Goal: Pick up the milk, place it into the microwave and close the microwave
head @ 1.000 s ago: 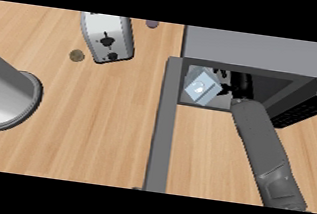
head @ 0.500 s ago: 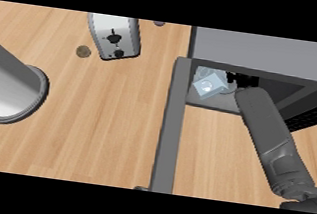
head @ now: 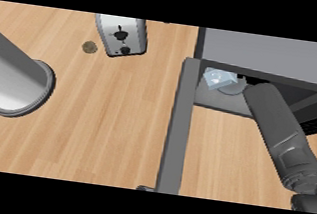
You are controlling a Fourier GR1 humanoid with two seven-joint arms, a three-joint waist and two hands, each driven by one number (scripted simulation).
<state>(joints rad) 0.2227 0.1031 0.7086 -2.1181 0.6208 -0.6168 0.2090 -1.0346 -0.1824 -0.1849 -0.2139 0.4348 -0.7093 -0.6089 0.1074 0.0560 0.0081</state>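
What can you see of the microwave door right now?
The microwave door is swung fully open, seen edge-on as a long dark grey slab running from the microwave cavity's left corner down toward the view's lower edge. It looks flat and matte, with a small fitting at its lower end. It stands out over the wooden counter. Nothing touches it; the right forearm reaches into the cavity beside it, well apart.

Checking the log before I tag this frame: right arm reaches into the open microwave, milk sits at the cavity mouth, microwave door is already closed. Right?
Not quite. The microwave door is open, swung out toward the view's lower edge, as the head view shows. The rest holds: the right arm reaches into the microwave, and the milk sits at the cavity mouth.
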